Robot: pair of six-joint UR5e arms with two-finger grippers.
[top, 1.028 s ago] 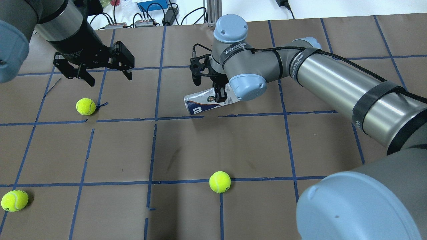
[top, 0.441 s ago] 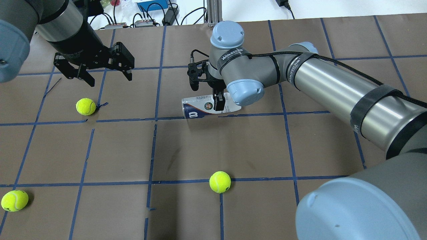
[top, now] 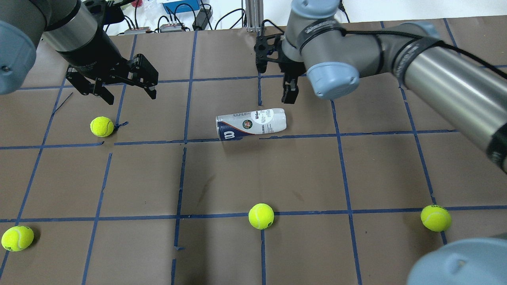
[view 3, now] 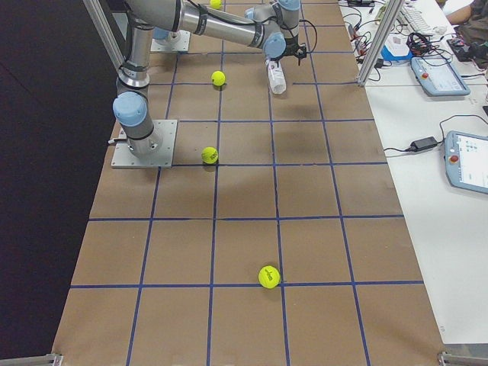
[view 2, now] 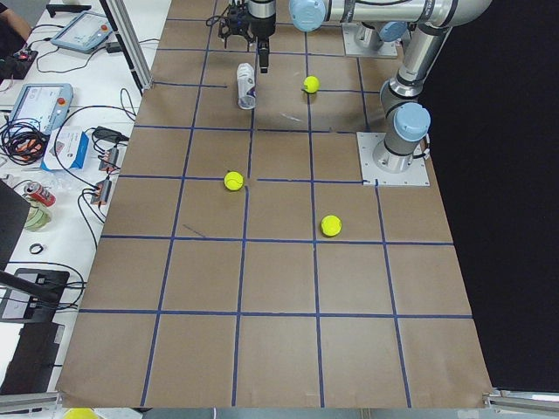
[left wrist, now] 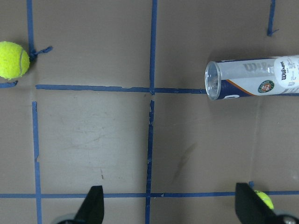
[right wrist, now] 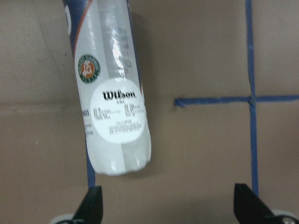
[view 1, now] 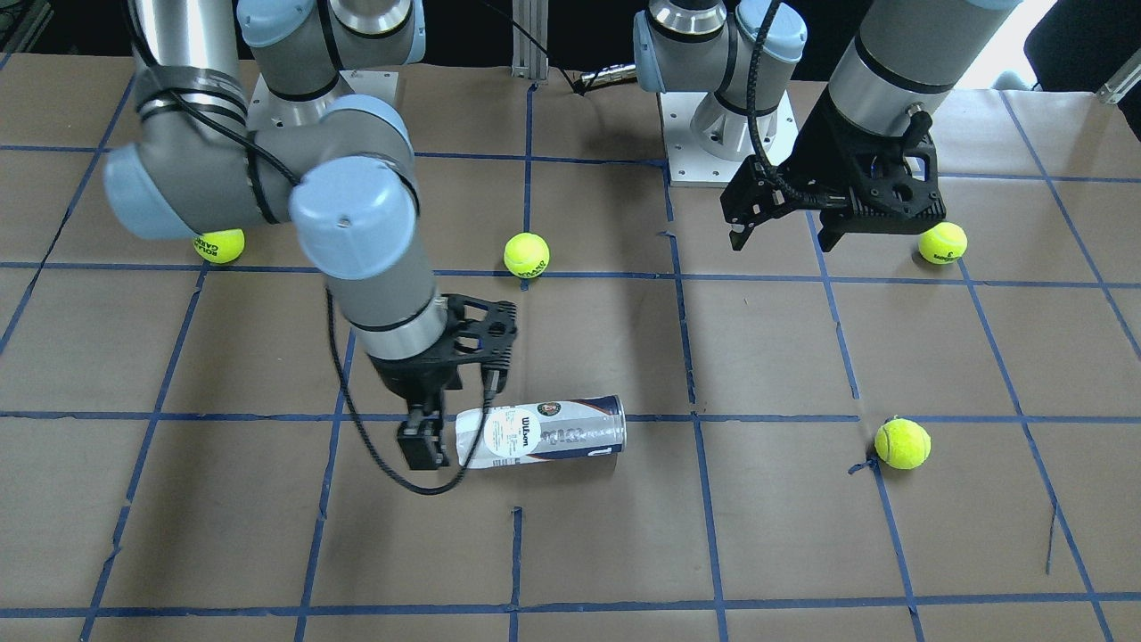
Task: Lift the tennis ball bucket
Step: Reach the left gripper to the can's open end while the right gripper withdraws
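Released since the earlier overhead picture, the tennis ball bucket (top: pixel 251 123) no longer has the right hand (right wrist: pixel 170 210) closed around its middle. That hand has pulled back toward the far side of the tabletop (top: pixel 301 174) and now stands apart from the bucket. The bucket itself has hardly shifted. A fourth tennis ball (top: pixel 435 217), hidden by the right arm before, now shows at the near right.

The bucket lies on its side on the brown tabletop, its length running across the robot's front, just beyond a line of blue tape (top: pixel 368 133). Its navy-banded end points toward the robot's left, and its white Wilson sticker faces up near the other end. Nothing grips it.

The right hand is spread wide and empty. In its wrist view the rounded end of the bucket sits just ahead of the fingertips, closer to the one on the view's left.

The left hand (top: pixel 130 95) is also spread wide and empty, hanging over the far left part of the tabletop, well apart from the bucket. One tennis ball (top: pixel 101 126) lies just on the near side of it. Another (top: pixel 261 216) lies near the middle front, and one more (top: pixel 17 238) at the near left corner.
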